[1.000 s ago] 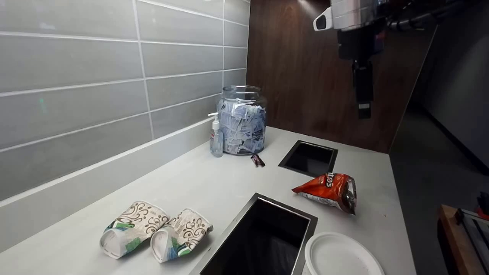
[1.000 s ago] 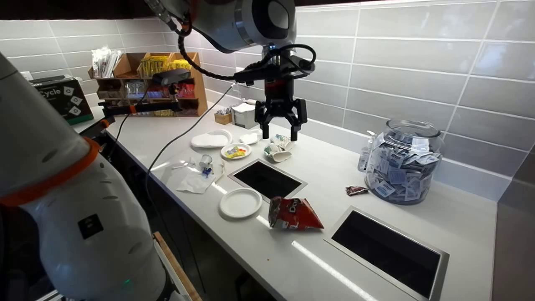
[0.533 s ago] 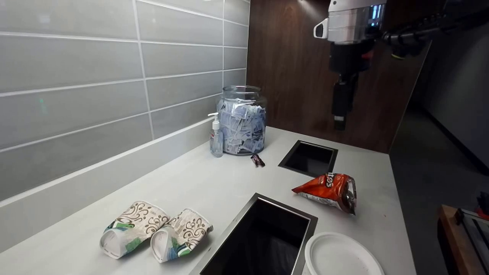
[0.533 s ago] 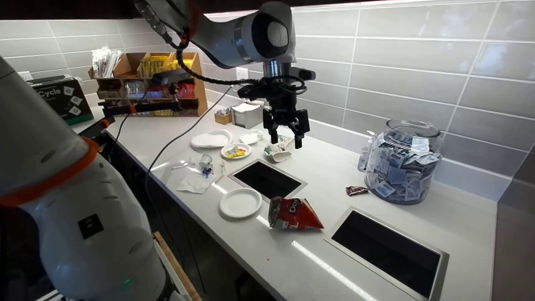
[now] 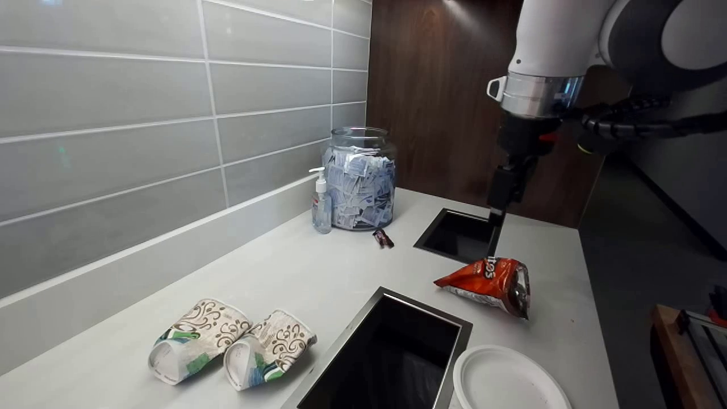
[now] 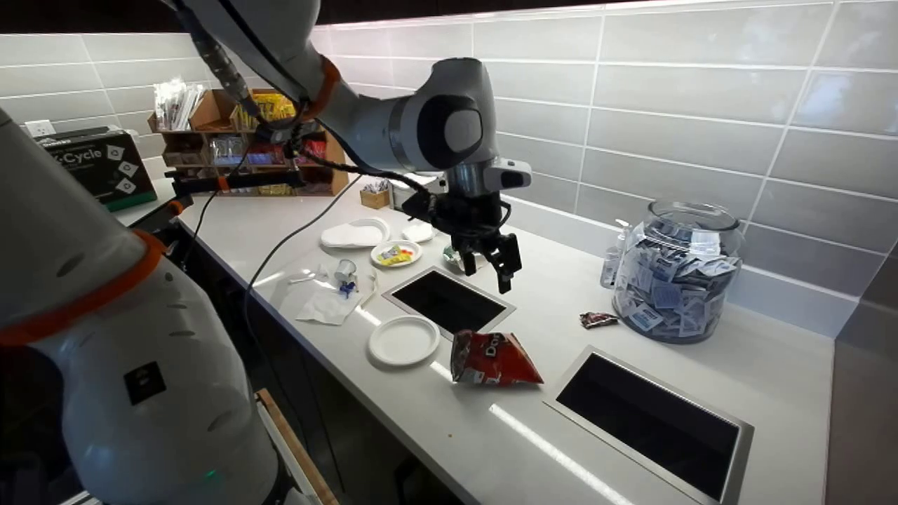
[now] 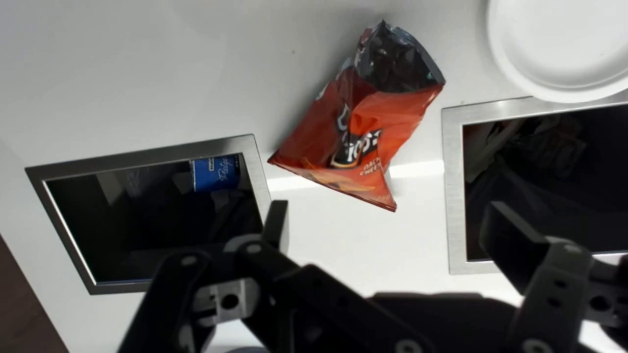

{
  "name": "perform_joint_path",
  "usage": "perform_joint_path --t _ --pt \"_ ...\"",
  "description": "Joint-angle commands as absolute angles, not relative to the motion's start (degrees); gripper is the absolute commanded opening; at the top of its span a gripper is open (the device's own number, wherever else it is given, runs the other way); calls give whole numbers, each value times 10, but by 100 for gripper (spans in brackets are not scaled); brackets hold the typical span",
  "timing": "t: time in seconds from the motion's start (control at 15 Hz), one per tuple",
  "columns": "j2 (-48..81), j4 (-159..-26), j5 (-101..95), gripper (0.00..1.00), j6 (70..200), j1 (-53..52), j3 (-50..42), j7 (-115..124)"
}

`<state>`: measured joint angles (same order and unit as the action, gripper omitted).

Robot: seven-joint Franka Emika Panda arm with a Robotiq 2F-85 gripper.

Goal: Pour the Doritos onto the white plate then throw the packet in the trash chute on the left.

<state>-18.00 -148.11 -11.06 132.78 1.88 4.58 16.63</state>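
The white-and-grey robot arm [image 6: 372,126] is coming down toward the smooth pale surface [image 5: 306,272], tilting as it goes. The jaws are hanging lower than a second ago, standing wide apart and holding nothing. The red-orange, shiny, crinkled Doritos packet [image 7: 363,117] is staying put, lying on its side between a dark, metal-rimmed rectangular opening [image 7: 455,196] and a matching dark opening [image 7: 142,160]; the jaws are not touching it. The arm is probably beginning its reach for the packet, so grasp, pour and disposal are all still waiting.

The packet's dark-lined mouth is gaping toward the side where the round white plate [image 6: 403,341] is sitting; shadow is hiding whatever chips it may be holding. The plate is showing only its plain face, its edge overlapping the nearer opening's rim in the wrist view. Dim pale shapes are showing inside that opening, too dark to name, while the matching one is holding a blue printed piece of packaging [image 7: 216,174]. Which opening is serving as the trash chute, I cannot tell. Beyond, a wide clear glass jar [image 5: 358,139] is holding pale blue-white paper sachets [image 5: 359,182].
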Motion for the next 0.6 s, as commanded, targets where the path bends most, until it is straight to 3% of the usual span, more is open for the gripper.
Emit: perform_joint_path --t 0.0,0.53 --pt "-185 -1545 -111 100 1405 36 35 182" --pt "-148 -1500 -125 100 1370 50 46 208"
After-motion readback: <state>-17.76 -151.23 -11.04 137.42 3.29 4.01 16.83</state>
